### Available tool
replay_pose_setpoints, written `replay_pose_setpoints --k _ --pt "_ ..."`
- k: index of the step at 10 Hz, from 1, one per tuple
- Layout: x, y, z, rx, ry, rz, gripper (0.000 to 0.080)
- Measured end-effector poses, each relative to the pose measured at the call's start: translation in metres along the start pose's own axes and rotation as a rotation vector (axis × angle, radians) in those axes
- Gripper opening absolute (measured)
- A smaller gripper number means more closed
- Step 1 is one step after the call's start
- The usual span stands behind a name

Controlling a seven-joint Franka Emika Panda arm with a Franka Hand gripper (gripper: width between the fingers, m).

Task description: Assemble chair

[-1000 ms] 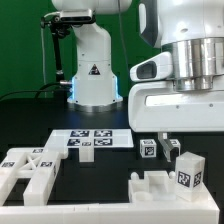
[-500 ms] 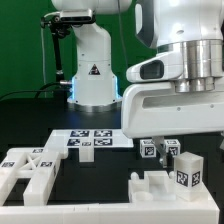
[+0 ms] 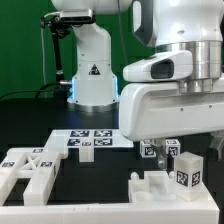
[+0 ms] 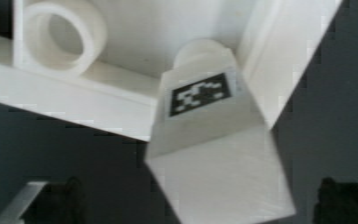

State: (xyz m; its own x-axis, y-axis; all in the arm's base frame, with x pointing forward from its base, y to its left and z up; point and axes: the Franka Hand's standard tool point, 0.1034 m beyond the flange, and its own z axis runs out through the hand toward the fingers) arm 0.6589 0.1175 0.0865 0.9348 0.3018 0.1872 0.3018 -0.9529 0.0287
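Observation:
My big white gripper [image 3: 150, 141] hangs low at the exterior view's right, over a cluster of white chair parts. Below it are two tagged cube ends [image 3: 172, 150], a tagged post [image 3: 188, 172] and a stepped block [image 3: 150, 186]. A slotted block [image 3: 30, 170] lies at the exterior view's left. In the wrist view a white post with a square tag [image 4: 197, 92] lies between the two dark fingertips [image 4: 60, 200]. The gripper [image 4: 202, 205] stands open, with gaps on both sides of the post. Behind the post is a white piece with a round hole [image 4: 60, 40].
The marker board [image 3: 92, 140] lies flat on the black table behind the parts. The arm's white base [image 3: 92, 75] stands at the back, with a dark stand [image 3: 58, 50] beside it.
The gripper has shifted toward the exterior view's left over the cluster of parts. Its jaws have stayed wide. The tagged post has shifted a little left; the other parts have not moved.

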Motion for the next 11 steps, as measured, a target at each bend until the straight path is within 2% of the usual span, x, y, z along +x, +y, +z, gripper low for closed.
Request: replay_pose_setpoints --k 1,2,5,8,11 --pt "-0.0088 -0.0055 -0.0004 0.022 -0.115 0.043 0.0649" --pt "-0.0038 -0.0059 -0.0015 0.026 -0.138 0.038 0.0649" --pt "-0.0038 -0.0049 0.0001 0.026 -0.132 0.010 0.0649" --pt "-0.0048 -0.0031 0.0024 0.012 -0.126 -0.336 0.0649" --pt "-0.0100 -0.0033 0.0080 0.014 -0.136 -0.325 0.0649"
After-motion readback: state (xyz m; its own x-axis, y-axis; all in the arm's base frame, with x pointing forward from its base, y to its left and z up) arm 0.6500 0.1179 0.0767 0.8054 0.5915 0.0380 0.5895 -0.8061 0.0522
